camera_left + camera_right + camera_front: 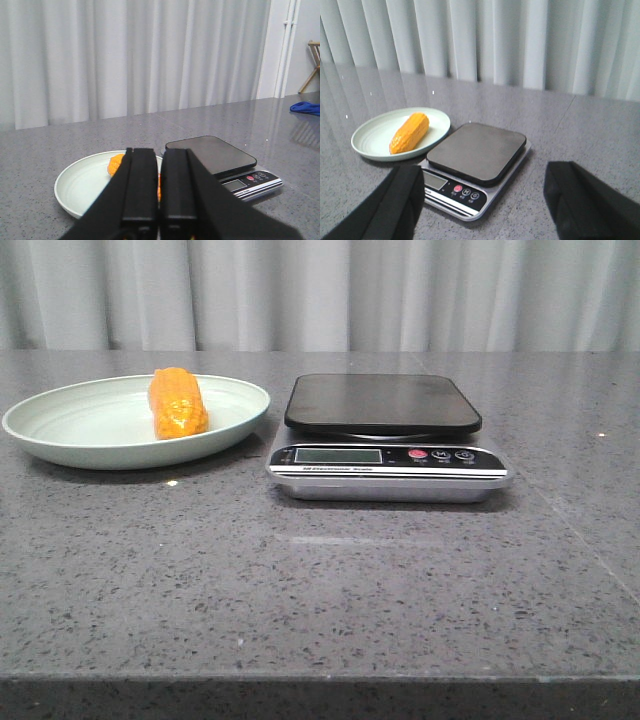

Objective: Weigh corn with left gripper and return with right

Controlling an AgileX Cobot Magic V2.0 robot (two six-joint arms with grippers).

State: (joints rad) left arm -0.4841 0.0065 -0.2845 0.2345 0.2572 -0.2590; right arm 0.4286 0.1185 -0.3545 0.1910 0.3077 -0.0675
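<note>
The corn (178, 403), a stubby orange-yellow cob, lies on the pale green plate (60, 425) at the table's left. The kitchen scale (385, 405), with a bare black platform, stands just right of the plate. Neither gripper shows in the front view. In the left wrist view my left gripper (160, 152) is shut and empty, its fingers almost touching, held short of the plate (75, 185), and it partly hides the corn (116, 164). In the right wrist view my right gripper (482, 172) is wide open and empty, short of the scale (477, 150); the corn (409, 132) lies beyond.
The scale's display and buttons (385, 456) face the table's front edge. Grey stone tabletop (320, 580) with white curtains behind. A blue cloth (306, 107) lies far off on the table, beside a wooden chair (314, 60).
</note>
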